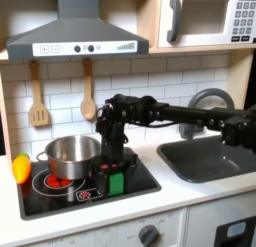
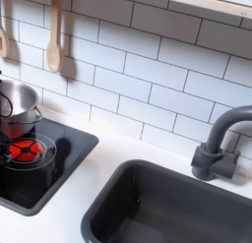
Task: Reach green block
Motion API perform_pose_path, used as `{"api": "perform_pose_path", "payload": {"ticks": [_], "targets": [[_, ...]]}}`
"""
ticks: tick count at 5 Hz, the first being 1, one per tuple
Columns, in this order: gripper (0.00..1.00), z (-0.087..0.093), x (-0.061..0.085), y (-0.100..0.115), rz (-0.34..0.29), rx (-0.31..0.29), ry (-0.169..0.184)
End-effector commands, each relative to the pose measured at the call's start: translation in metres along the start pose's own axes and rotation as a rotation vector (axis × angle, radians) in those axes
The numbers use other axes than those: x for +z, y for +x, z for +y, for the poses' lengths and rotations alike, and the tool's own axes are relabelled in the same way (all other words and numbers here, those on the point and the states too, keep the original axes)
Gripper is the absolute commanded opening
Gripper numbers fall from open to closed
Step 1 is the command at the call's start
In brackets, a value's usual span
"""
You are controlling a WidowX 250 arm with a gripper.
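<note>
In the first exterior view the black arm [image 1: 170, 113] reaches in from 3 o'clock across the toy kitchen and bends down over the black stovetop [image 1: 60, 196]. Its tool [image 1: 111, 169] hangs at the stovetop's 3 o'clock side, right above the green block [image 1: 116, 181]. The block stands upright on the stovetop near its front right corner, and the tool's black fingers come down around its top; the picture is too coarse to tell whether the fingers press on the block or stand apart from it.

At 9 o'clock from the block sits the steel pot [image 1: 68, 154] on the rear of the stovetop, with the red burner ring [image 1: 58, 180] showing just in front of it. A yellow-orange toy [image 1: 21, 168] lies on the white desk [image 1: 190, 191] at the stovetop's 9 o'clock edge. On the white tiled wall above hang a wooden spatula [image 1: 38, 96] and a wooden spoon [image 1: 88, 91], under the grey range hood [image 1: 75, 36]. A microwave [image 1: 210, 19] sits at 1 o'clock in the picture. The dark sink [image 1: 215, 158] lies at 3 o'clock from the stovetop, with a grey faucet [image 1: 205, 103] arching behind the arm.

In the second exterior view the pot [image 2: 15, 107] shows at the 9 o'clock edge, the burner ring [image 2: 25, 149] glows red in front of it, the sink [image 2: 167, 208] lies at 5 o'clock, and the faucet [image 2: 219, 144] stands at 3 o'clock.
</note>
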State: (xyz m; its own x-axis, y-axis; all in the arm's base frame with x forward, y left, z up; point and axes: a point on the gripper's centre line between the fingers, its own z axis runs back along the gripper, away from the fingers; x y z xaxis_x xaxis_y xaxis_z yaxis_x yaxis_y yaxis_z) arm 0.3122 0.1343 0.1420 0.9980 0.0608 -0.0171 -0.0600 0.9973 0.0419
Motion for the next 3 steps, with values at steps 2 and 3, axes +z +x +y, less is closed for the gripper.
{"api": "perform_pose_path", "payload": {"ticks": [2, 3], "targets": [[1.0, -0.0026, -0.0076, -0.0035, 0.021, -0.003, 0.014], [1.0, -0.0036, -0.0076, -0.0031, 0.021, -0.004, 0.014]]}}
